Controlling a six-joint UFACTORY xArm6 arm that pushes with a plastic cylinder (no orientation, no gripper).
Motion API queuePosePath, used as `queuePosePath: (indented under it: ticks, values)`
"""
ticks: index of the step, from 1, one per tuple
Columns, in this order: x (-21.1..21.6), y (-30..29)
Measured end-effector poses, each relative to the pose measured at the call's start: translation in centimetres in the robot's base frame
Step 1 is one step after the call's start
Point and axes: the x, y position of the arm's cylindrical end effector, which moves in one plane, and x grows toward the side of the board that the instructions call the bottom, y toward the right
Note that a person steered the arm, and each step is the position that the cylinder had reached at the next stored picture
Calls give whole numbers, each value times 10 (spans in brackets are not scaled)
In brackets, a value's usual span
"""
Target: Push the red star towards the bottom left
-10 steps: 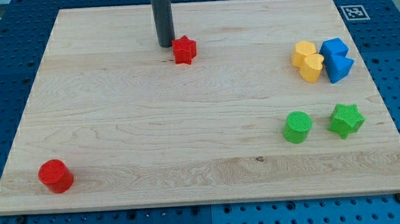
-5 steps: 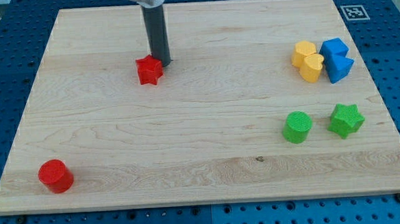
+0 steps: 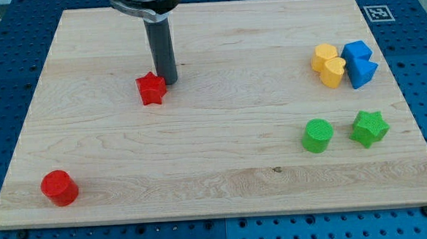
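- Touching the red star (image 3: 151, 88) from its upper right, my tip (image 3: 167, 82) sits at the star's right edge; no gap shows between rod and block.
- End effector is a plain dark rod (image 3: 160, 50) — no jaws, nothing to spread or pinch; it stands near upright, coming down from the view's top.
- Red star: on the board (image 3: 201, 171), left of centre, in the upper half. It lies flat, alone, well apart from every other block.
- Red cylinder (image 3: 59, 187): near the board's bottom-left corner, well apart from the star, down and to the view's left of it.
- Cluster at upper right — four blocks packed together: two yellow, two blue.
  - Yellow block (image 3: 324, 56), upper one, shape unclear; yellow heart (image 3: 333, 72) just below it, touching.
  - Blue block (image 3: 357, 52), upper one, shape unclear; blue triangle (image 3: 362, 72) below it. Both blues sit right of the yellows, touching them.
- Lower right: green cylinder (image 3: 317, 136) and green star (image 3: 369, 128) side by side, near each other but apart, star to the view's right.
- Containers: none on the board; every block rests straight on the wood.
- Fiducial marker (image 3: 378, 13) just off the board's top-right corner, on the blue perforated table (image 3: 422, 57).
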Motion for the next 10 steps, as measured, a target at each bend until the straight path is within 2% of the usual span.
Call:
queuePosePath:
  ticks: [1,3,5,7,10]
  values:
    - [33,1]
    - [34,0]
    - [28,-57]
    - [19,-87]
    - [61,-97]
